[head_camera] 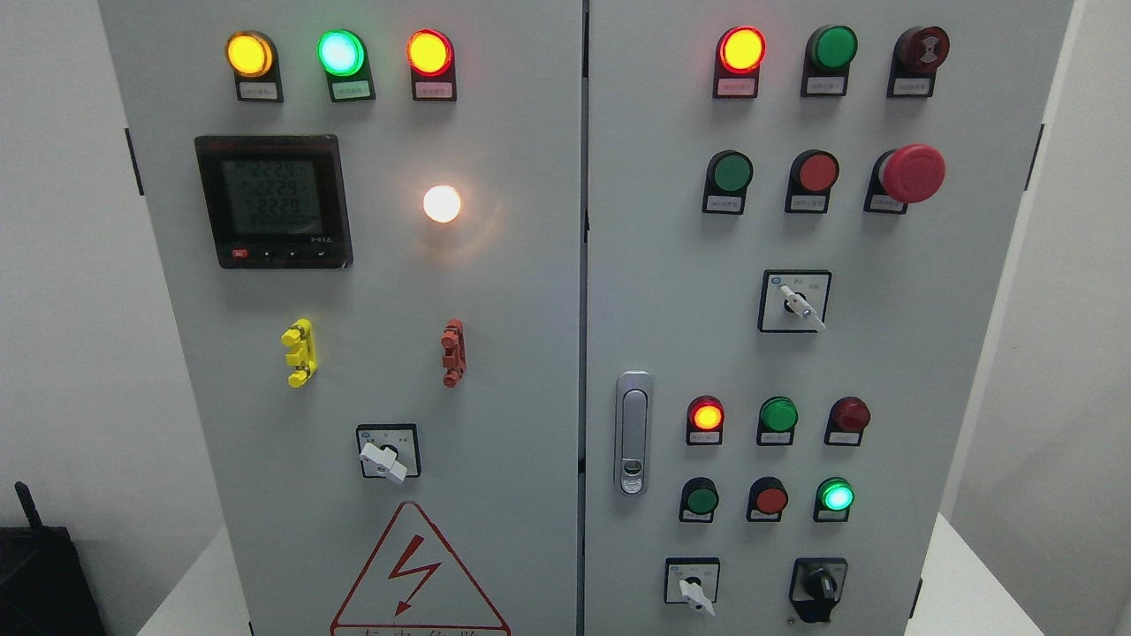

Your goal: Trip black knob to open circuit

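Observation:
A black rotary knob sits on its black plate at the lower right of the grey cabinet's right door, its handle pointing down. Left of it is a white selector knob pointing down-right. Neither of my hands appears in the head view.
The panel carries lit lamps: yellow, green, red and white on the left door, red and green on the right. A red mushroom stop button, a meter, white selectors and a door latch also show.

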Action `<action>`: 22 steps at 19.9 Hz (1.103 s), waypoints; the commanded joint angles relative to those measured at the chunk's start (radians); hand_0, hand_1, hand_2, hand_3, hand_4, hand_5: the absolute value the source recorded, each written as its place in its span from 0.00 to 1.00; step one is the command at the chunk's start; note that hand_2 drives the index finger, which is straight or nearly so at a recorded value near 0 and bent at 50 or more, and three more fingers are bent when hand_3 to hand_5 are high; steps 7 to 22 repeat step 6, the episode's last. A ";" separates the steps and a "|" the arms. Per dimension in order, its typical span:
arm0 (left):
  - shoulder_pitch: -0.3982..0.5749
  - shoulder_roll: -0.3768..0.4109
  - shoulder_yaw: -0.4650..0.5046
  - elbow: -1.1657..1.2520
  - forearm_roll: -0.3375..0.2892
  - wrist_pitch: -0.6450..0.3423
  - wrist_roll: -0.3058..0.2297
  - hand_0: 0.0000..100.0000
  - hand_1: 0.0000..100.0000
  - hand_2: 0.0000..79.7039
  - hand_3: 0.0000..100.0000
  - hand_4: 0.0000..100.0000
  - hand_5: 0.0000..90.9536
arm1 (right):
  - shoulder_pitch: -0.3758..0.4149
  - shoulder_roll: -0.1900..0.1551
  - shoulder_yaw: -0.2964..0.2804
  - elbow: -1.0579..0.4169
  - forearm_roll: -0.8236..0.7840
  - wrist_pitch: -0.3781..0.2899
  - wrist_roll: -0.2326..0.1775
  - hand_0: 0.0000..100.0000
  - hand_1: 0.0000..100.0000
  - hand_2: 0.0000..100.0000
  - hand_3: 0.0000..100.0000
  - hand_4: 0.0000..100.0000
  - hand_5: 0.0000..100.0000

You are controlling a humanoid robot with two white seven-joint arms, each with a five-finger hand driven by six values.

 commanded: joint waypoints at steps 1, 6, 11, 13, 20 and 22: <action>0.000 0.000 0.000 -0.025 0.000 -0.006 0.000 0.12 0.39 0.00 0.00 0.00 0.00 | 0.006 0.001 -0.025 -0.009 0.000 0.000 0.000 0.00 0.00 0.00 0.02 0.00 0.00; 0.000 0.000 0.000 -0.025 0.000 -0.006 0.000 0.12 0.39 0.00 0.00 0.00 0.00 | 0.009 0.001 -0.017 -0.009 0.000 0.001 0.000 0.00 0.00 0.00 0.02 0.00 0.00; 0.000 0.000 0.000 -0.025 0.000 -0.006 0.000 0.12 0.39 0.00 0.00 0.00 0.00 | 0.009 0.001 -0.017 -0.009 0.000 0.001 0.000 0.00 0.00 0.00 0.02 0.00 0.00; 0.000 0.000 0.000 -0.025 0.000 -0.006 0.000 0.12 0.39 0.00 0.00 0.00 0.00 | 0.009 0.001 -0.017 -0.009 0.000 0.001 0.000 0.00 0.00 0.00 0.02 0.00 0.00; 0.000 0.000 0.000 -0.025 0.000 -0.006 0.000 0.12 0.39 0.00 0.00 0.00 0.00 | 0.009 0.001 -0.017 -0.009 0.000 0.001 0.000 0.00 0.00 0.00 0.02 0.00 0.00; 0.000 0.000 0.000 -0.025 0.000 -0.006 0.000 0.12 0.39 0.00 0.00 0.00 0.00 | 0.009 0.001 -0.017 -0.009 0.000 0.001 0.000 0.00 0.00 0.00 0.02 0.00 0.00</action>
